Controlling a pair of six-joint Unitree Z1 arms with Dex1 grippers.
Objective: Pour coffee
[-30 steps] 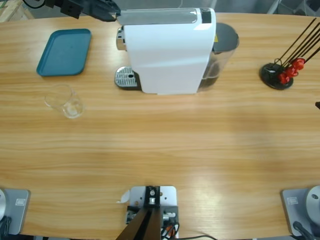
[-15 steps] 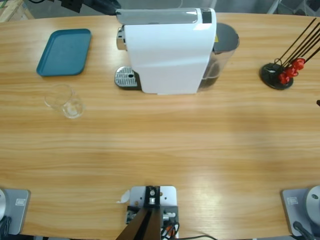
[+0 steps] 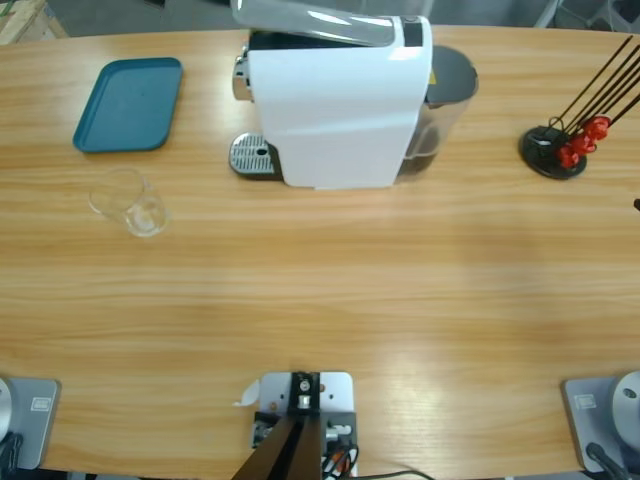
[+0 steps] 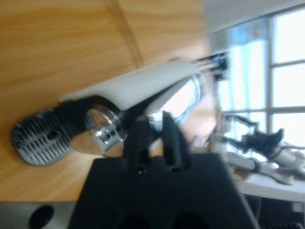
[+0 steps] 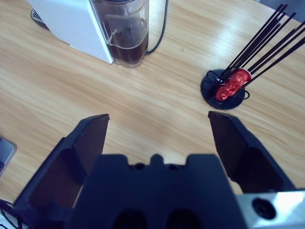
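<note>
I've just seen the coffee machine's [image 3: 340,110] silver lid lever [image 3: 315,20] swing up; 1 second ago it lay flat with a black gripper at its left end, now out of the high view. So the capsule slot looks open for loading. My left gripper [image 4: 155,138] seems pressed nearly together, though blurred; my right gripper [image 5: 159,138] is spread wide, empty, above bare table. No coffee yet: the glass [image 3: 128,203] sits empty, left of the drip tray [image 3: 252,155]

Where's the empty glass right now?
In the high view, the clear glass sits on the table's left side, just below the teal tray, left of the coffee machine.
</note>
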